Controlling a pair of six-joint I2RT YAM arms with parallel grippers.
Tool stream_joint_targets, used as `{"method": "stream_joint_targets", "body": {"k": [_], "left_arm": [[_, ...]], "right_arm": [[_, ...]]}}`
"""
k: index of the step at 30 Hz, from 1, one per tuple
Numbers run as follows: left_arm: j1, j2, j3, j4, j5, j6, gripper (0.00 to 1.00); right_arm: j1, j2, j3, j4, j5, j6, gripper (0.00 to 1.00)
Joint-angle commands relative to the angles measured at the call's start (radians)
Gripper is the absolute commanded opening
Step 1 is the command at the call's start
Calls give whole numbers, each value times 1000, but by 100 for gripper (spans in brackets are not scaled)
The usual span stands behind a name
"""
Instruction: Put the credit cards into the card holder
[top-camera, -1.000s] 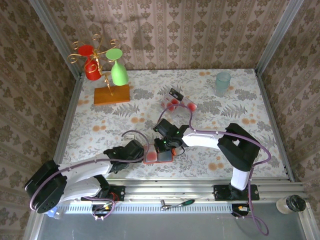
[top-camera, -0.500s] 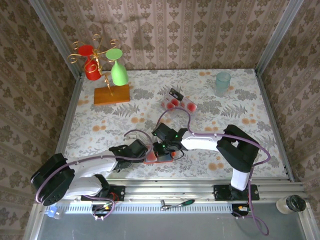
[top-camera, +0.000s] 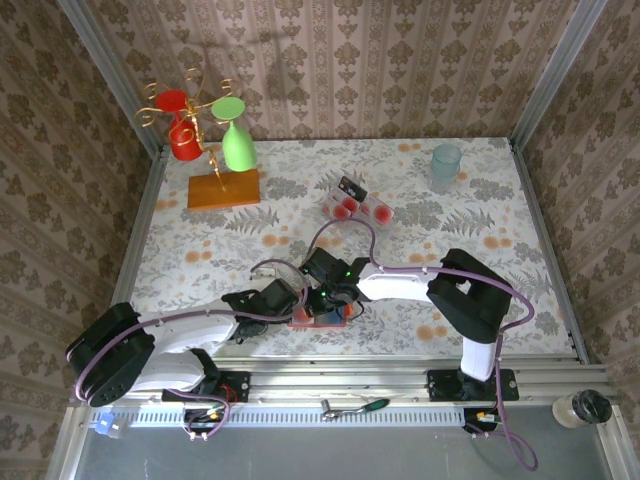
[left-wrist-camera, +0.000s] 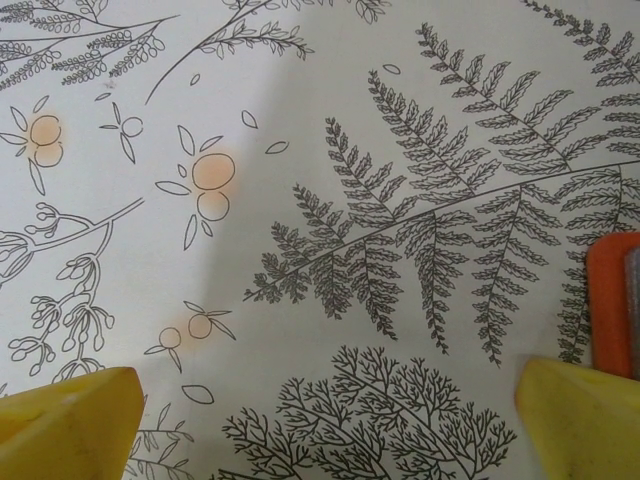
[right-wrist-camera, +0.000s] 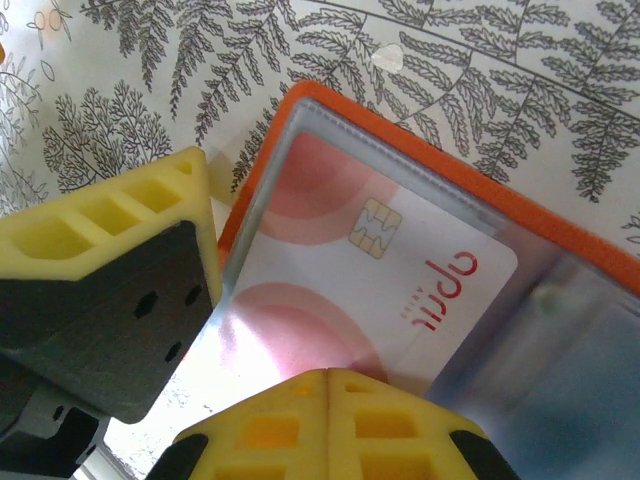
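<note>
Orange-red card holder (top-camera: 322, 312) lies open on the tabletop (top-camera: 480, 230), directly beneath the right end effector (right-wrist-camera: 328, 392) and just to the right of the left end effector (top-camera: 292, 303). One card (right-wrist-camera: 330, 290), pale with red discs and a chip, sits inside the holder under its clear pocket (right-wrist-camera: 420, 195), though its lower edge looks not quite seated. The right end effector is clenched with that lower edge most likely pinched between its fingertips, so my guess is it is nudging the card home. The left end effector is spread wide and empty, low over the tabletop.

By my reckoning the task is early: one card is nearly in, and the loose cards (top-camera: 355, 207) lie in a small heap well beyond both end effectors, yet to be fetched.

From overhead, the arms hide most of the holder, but that view alone gives the heap of waiting cards. The right wrist view gives the card's face, the pocket and the orange rim close up. The left wrist view catches just a sliver of the holder's edge beside its right fingertip.
</note>
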Motion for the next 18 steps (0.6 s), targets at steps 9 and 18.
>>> {"method": "stream_joint_targets", "body": {"k": [9,18], "left_arm": [[-12,16,-17,-25,33,-8,98],[-14,20,-13,-19,32,-4,98]], "right_arm": [[-2,-83,-51,-47,52,-4,0],[3,-40,-70,-17,28,5,0]]}}
